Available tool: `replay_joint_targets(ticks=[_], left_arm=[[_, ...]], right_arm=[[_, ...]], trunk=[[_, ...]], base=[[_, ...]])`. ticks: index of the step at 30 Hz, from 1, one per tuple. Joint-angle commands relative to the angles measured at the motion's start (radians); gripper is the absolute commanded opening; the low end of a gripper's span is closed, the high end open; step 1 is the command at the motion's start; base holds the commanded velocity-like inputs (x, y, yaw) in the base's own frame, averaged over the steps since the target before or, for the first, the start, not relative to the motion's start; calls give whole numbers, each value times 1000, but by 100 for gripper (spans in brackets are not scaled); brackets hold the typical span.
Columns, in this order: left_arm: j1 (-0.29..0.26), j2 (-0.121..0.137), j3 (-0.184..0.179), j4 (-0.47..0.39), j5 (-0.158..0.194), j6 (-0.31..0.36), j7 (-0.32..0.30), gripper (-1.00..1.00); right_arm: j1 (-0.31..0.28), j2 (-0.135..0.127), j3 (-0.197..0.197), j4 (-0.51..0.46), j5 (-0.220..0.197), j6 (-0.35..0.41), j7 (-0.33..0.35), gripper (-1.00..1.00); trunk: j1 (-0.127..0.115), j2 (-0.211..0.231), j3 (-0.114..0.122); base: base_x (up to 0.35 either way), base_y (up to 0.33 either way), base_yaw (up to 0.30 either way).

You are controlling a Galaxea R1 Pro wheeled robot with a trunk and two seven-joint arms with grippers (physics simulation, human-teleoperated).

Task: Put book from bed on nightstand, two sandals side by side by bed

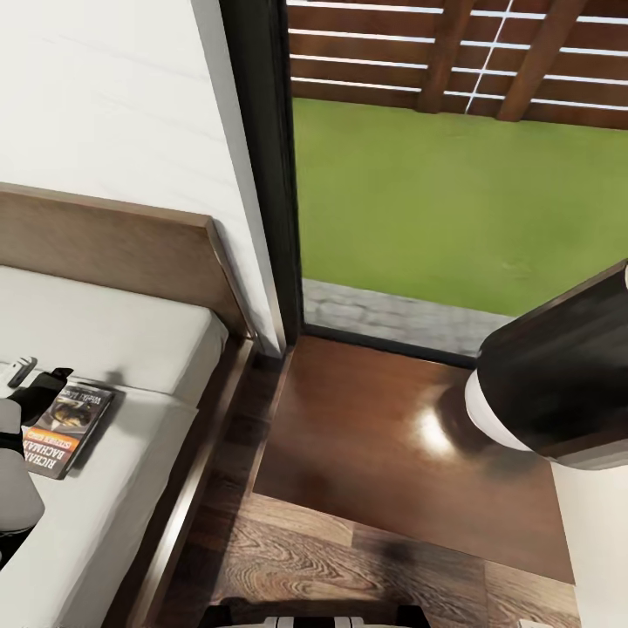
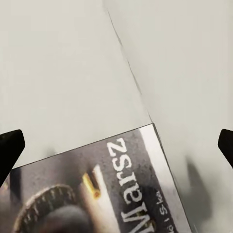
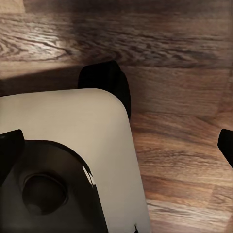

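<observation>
The book was seen lying flat on the bed, near its edge beside the nightstand. The left hand was held spread above the cover, nothing grasped, evidently positioned for pickup. The right hand was open over the floor.

the nightstand top is glossy dark reddish wood with a bright sheen. the floor is grained brown wood plank, the bed headboard matt brown wood, its mattress smooth pale cloth. the book cover is printed paper.
</observation>
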Motion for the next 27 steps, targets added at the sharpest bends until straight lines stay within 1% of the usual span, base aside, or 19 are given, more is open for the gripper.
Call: replay_joint_targets(ticks=[1,3,9,18,23,27], left_arm=[[-1,0,4,-1,6,6,-3,100],[-1,0,4,-1,6,6,-3,100],[-1,0,4,-1,6,6,-3,100],[-1,0,4,-1,6,6,-3,100],[-1,0,4,-1,6,6,-3,100],[-1,0,4,-1,6,6,-3,100]], right_arm=[[-1,0,-3,2,-6,0,5,100],[-1,0,-3,2,-5,0,6,100],[-1,0,-2,2,-3,0,5,100],[-1,0,-3,2,0,0,6,100],[-1,0,-2,2,3,0,6,100],[-1,0,-3,2,3,0,5,100]], trunk=[[0,0,-1],[0,0,0],[0,0,1],[0,0,1],[0,0,2],[0,0,2]], base=[[0,0,0],[0,0,-37],[0,0,-174],[0,0,-28],[0,0,-193],[0,0,-91]])
